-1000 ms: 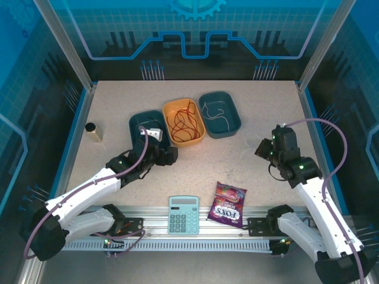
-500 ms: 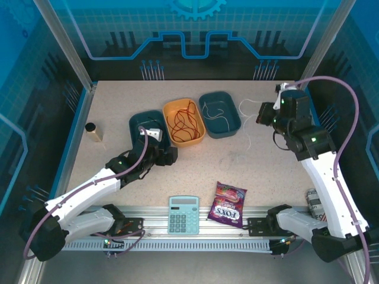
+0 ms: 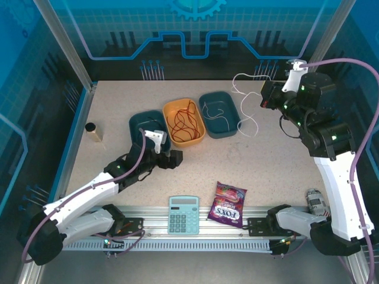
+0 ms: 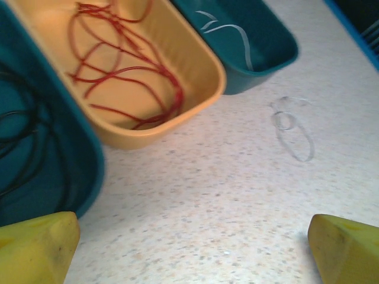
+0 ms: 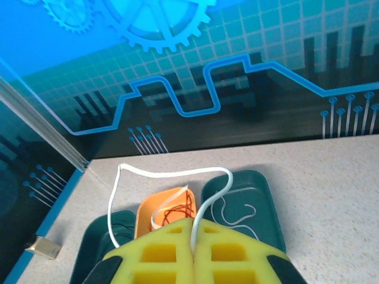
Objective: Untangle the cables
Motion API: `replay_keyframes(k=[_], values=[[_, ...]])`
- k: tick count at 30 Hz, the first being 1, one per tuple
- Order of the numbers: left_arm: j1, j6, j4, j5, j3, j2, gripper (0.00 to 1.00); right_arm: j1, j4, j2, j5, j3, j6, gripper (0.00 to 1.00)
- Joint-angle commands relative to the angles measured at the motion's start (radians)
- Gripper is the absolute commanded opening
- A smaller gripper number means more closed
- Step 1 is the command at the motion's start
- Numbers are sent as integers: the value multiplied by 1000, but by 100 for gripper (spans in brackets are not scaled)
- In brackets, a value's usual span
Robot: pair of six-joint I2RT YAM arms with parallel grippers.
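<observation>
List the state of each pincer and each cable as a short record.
left pincer: open, holding nothing
right pincer: shut on white cable, held high
white cables: one in right teal tray, other hanging in the air
red cable: in orange tray
black cable: in left teal tray

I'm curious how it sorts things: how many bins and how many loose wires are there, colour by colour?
Teal bins: 2 (left teal bin, right teal bin)
Orange bin: 1
Black wire: 1
Red wire: 1
White wires: 2
Total: 7
</observation>
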State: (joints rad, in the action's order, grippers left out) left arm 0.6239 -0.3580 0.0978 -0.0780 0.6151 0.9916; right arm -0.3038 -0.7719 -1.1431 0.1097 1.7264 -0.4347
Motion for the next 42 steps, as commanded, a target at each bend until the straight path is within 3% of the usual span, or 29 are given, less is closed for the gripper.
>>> replay_keyframes(k=[1,12,31,42], values=[[-3,23,-114,106,-15,-16,99,-22,-9,-15,-29,43,28,0],[-4,-18,-97,64,-36,-57,99,-26,114,-127,10,2,86,0],[-4,-29,34,-14,-73,-194,99,16,393,-586,10,60,179,0],[-4,-45,75,-68,-104,-268,99,13,438,-732,49,-8,191,0]])
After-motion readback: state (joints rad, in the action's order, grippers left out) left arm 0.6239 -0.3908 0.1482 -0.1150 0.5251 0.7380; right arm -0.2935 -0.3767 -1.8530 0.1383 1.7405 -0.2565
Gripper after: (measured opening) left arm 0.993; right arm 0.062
